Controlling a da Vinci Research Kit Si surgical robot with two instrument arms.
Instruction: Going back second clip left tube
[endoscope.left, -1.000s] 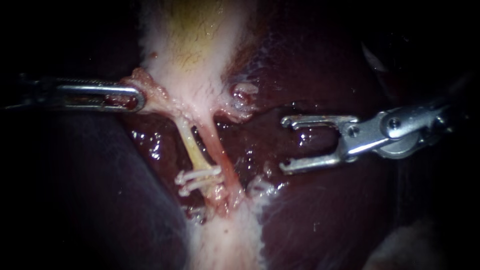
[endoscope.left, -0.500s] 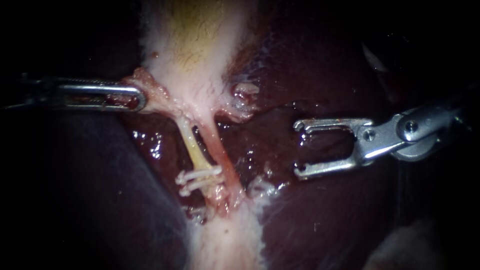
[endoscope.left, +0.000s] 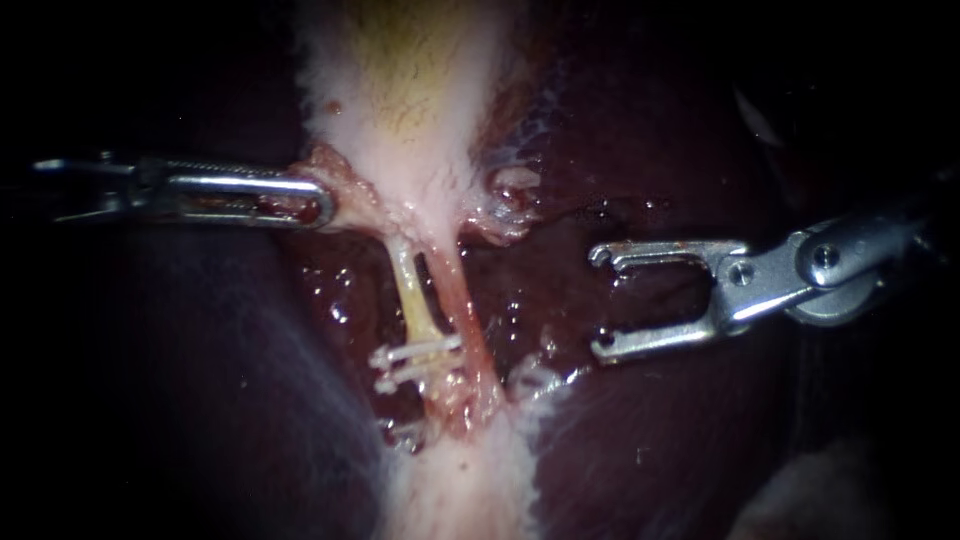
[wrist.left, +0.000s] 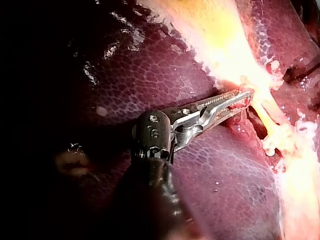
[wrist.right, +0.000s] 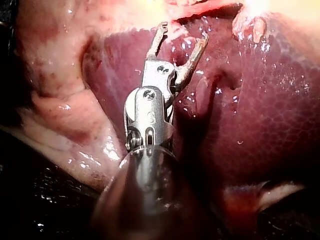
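Over liver (endoscope.left: 650, 420), right instrument (endoscope.left: 598, 300) gapes wide; left instrument (endoscope.left: 315, 203) clamps gallbladder (endoscope.left: 400, 95).

Bare liver (endoscope.left: 548, 300) right of the clips (endoscope.left: 415, 362)

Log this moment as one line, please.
left instrument shut on tissue | right instrument open, empty, over liver | two clips on left tube

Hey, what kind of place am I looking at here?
Probably a surgical bench setup: a dark liver, clips on a pale tube, and two slender instruments, the left instrument gripping the gallbladder, the right instrument open.
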